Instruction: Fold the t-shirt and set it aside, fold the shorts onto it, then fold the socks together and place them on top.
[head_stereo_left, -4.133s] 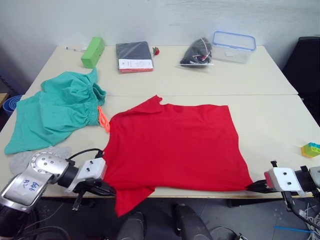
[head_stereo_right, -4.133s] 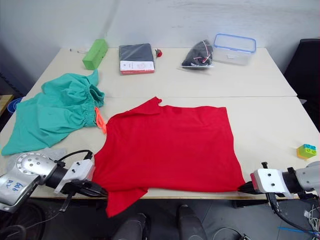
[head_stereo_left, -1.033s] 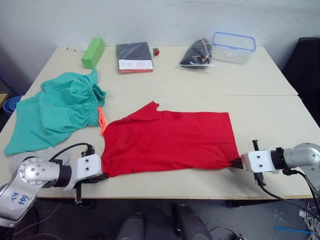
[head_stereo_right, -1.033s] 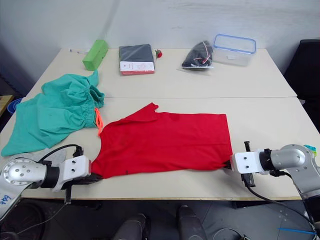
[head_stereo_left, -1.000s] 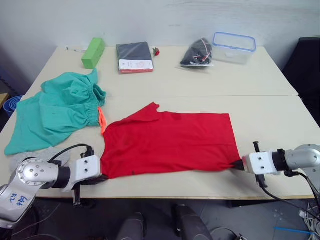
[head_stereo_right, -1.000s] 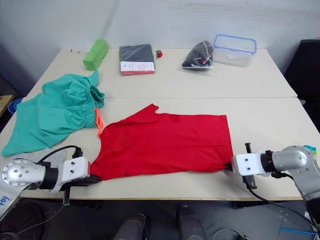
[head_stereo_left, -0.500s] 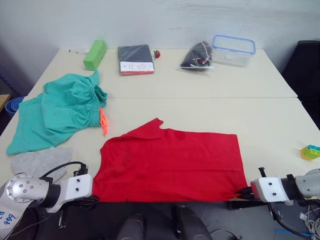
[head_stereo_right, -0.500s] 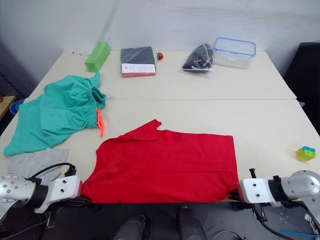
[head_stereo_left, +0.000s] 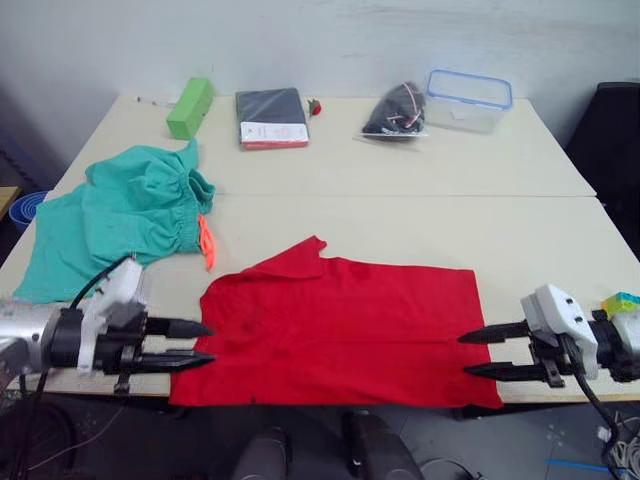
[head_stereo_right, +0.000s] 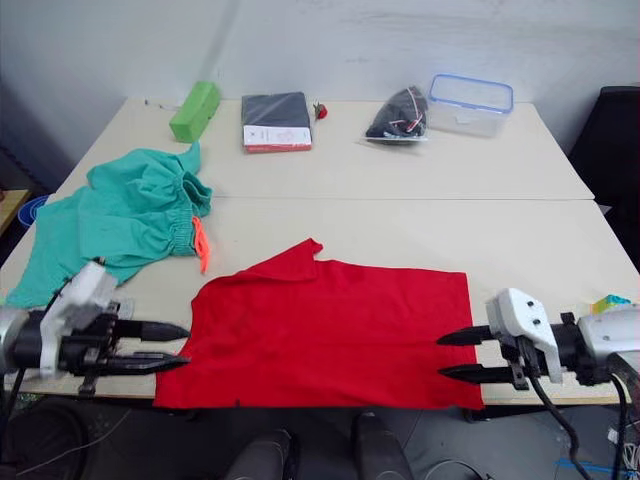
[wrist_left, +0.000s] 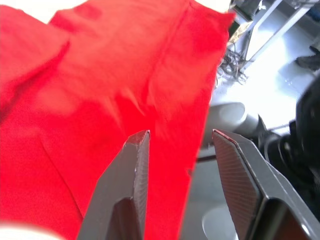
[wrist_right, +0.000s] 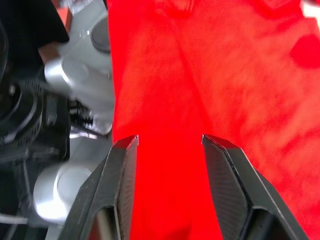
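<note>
Where the bench (head_stereo_left: 560, 240) runs leftmost: one pair of teal shorts (head_stereo_left: 110, 215), rumpled, orange drawstring toward the middle. Just nearer, left gripper (head_stereo_left: 200, 343), two fingers spread, empty, tips at the left edge of the shirt. At centre, one red shirt (head_stereo_left: 340, 335), spread flat in a wide band, near hem overhanging the front edge. At its right edge, right gripper (head_stereo_left: 470, 354), two fingers likewise spread, holding nothing. Farther back, left to right: one green box (head_stereo_left: 188, 107), one dark folded packet (head_stereo_left: 269, 116), one black bag (head_stereo_left: 395, 107), one clear tub (head_stereo_left: 468, 97).
</note>
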